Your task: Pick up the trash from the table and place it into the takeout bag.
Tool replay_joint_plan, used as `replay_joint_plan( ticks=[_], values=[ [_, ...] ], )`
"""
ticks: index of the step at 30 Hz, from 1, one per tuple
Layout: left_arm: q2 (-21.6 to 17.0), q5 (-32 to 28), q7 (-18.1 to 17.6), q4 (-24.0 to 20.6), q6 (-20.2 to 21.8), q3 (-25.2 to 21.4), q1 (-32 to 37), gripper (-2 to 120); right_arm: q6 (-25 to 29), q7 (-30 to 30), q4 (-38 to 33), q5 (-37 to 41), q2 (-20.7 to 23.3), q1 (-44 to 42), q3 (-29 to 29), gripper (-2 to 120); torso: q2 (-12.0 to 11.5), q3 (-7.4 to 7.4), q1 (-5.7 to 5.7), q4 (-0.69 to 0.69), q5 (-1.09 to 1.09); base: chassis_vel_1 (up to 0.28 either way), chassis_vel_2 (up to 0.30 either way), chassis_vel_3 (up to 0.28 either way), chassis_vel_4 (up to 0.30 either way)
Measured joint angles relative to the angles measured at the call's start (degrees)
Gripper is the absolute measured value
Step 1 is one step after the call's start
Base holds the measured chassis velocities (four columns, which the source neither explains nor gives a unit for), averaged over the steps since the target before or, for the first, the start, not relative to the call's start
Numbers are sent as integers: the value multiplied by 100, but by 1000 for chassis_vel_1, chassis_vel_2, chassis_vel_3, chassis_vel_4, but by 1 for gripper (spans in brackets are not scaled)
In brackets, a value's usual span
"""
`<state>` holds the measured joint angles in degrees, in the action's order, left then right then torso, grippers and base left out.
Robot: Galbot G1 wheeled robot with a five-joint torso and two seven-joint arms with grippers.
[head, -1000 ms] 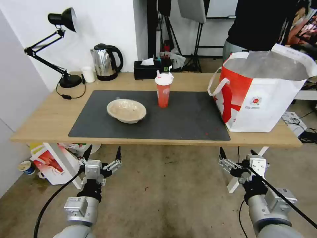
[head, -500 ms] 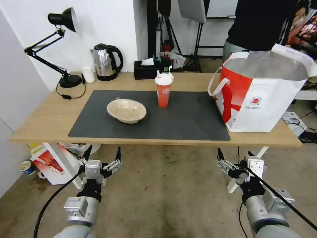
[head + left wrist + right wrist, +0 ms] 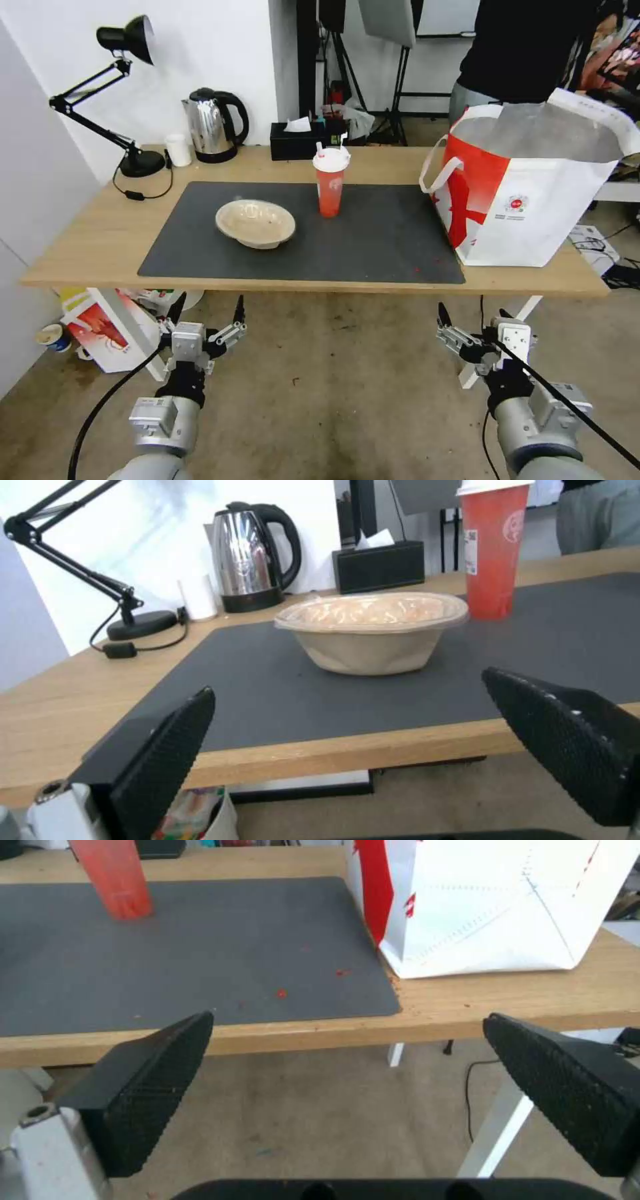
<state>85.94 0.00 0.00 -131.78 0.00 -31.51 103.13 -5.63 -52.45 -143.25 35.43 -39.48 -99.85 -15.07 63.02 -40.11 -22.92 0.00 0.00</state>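
Mat: dark grey mat (image 3: 373,233) covers the middle of the light-wood tabletop (image 3: 87,247), with a few red crumbs near its right front corner.
Bowl: beige paper bowl (image 3: 256,223) stands upright on the mat, left of centre.
Cup: red cup (image 3: 330,181) with white lid and straws stands upright on the mat, behind and to the right of the bowl, apart from it.
Bag: white and red bag (image 3: 527,180) stands open at the right end of the tabletop, foil lining showing, its near corner on the mat's right edge.
Left end effector (image 3: 208,313): below the front edge of the tabletop, over the floor, fingers spread wide, holding nothing.
Right end effector (image 3: 475,319): low before the tabletop's right end, fingers wide apart, empty.
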Motion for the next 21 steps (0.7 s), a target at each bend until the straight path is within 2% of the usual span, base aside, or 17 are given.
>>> replay_joint_plan(
  ticks=[14, 19, 21],
  values=[
    [0, 0, 0, 0, 0, 0, 0, 100, -23, 21, 1, -10, 28, 12, -20, 100, 0, 0, 0, 0, 0, 0, 0, 0, 0],
    [0, 0, 0, 0, 0, 0, 0, 100, 280, 393, 1, -154, 54, 70, -60, 100, 0, 0, 0, -1, 0, 0, 0, 0, 0],
    [0, 0, 0, 0, 0, 0, 0, 100, 520, 847, 1, -263, 108, 187, -82, 100, 0, 0, 0, 0, 0, 0, 0, 0, 0]
  ],
)
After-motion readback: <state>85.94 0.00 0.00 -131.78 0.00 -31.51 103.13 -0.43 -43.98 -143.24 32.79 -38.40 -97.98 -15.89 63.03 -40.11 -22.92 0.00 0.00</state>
